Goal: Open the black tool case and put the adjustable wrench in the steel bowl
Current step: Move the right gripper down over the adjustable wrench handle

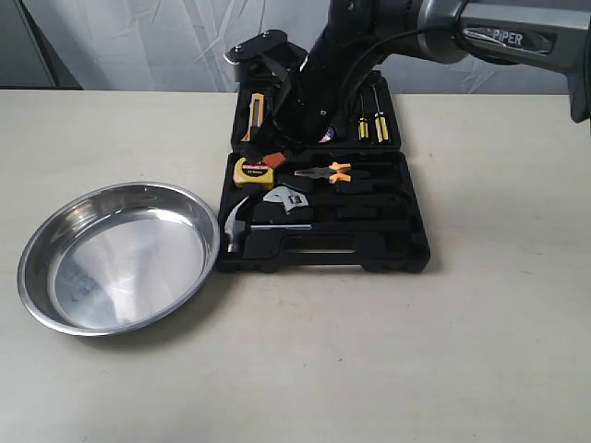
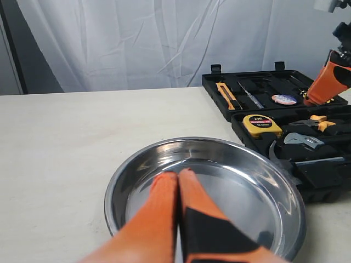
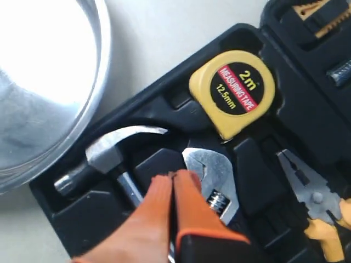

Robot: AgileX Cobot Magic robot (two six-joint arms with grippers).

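The adjustable wrench (image 1: 284,200) lies in its moulded recess in the near half of the black tool case (image 1: 388,249), silver head toward the steel bowl (image 1: 46,226), black handle running along the tray. The case is open flat on a pale, matte table (image 1: 480,351), and a creased white cloth (image 1: 138,46) hangs behind it.

A claw hammer (image 1: 242,224) sits just beside the wrench on the bowl side. A yellow tape measure (image 1: 251,172) sits in the next pocket back, and orange-handled pliers (image 1: 323,173) sit beside the tape. The lid half holds yellow-handled screwdrivers (image 1: 371,125) and a yellow utility knife (image 1: 256,115). The right arm hides the middle of the lid in the exterior view.

The right gripper (image 3: 173,176) hangs over the wrench head and hammer neck, its orange fingers pressed together on nothing; it does not touch them. The left gripper (image 2: 178,175) is short of the bowl, likewise pressed together.

The bowl is round, shallow and mirror-bright with a rolled rim. It rests just beside the case at the hammer's corner.
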